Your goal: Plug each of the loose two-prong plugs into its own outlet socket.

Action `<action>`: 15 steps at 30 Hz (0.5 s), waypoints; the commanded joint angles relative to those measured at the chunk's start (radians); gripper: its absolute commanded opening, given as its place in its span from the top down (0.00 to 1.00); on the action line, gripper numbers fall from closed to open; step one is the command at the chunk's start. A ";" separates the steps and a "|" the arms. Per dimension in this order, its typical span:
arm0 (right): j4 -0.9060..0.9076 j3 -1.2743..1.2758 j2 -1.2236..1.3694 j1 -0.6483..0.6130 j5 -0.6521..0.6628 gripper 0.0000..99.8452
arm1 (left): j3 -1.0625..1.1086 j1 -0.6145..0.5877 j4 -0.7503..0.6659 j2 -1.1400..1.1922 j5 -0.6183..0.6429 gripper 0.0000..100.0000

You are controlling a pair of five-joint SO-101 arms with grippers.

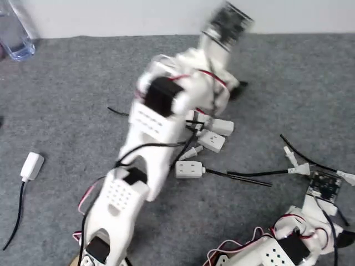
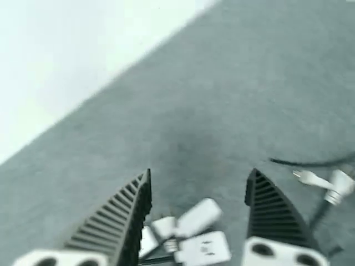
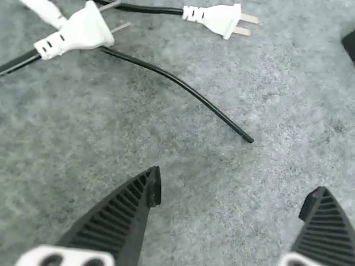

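The left tool (image 2: 201, 174) gapes wide above the sockets (image 2: 194, 235); the right tool (image 3: 236, 188), also wide, hovers near 2 plugs (image 3: 83, 30) on the surface (image 3: 66, 138). Best to grip 1 plug across its body (prongs left free), then square the prongs to a socket.

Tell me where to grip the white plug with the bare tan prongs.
Take the plug by its white body, just behind the prongs, from above, closing across its width: it lies flat on the carpet, prongs clear, cord trailing the other way.
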 commanded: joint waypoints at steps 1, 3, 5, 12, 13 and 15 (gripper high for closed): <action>0.007 0.015 -0.007 -0.012 0.003 0.62 | 0.093 -0.064 0.025 -0.140 -0.009 0.74; 0.007 0.017 -0.002 -0.012 0.003 0.62 | 0.240 -0.086 0.025 -0.216 -0.011 0.74; 0.007 0.017 0.001 -0.013 0.003 0.62 | 0.414 -0.097 0.025 -0.305 -0.020 0.74; 0.053 0.017 -0.005 -0.081 0.008 0.62 | 0.967 -0.114 0.020 -0.563 -0.227 0.74; 0.056 0.017 -0.005 -0.085 0.009 0.62 | 1.040 -0.109 0.020 -0.588 -0.267 0.74; 0.056 0.017 -0.005 -0.085 0.009 0.62 | 1.161 -0.094 0.018 -0.626 -0.353 0.74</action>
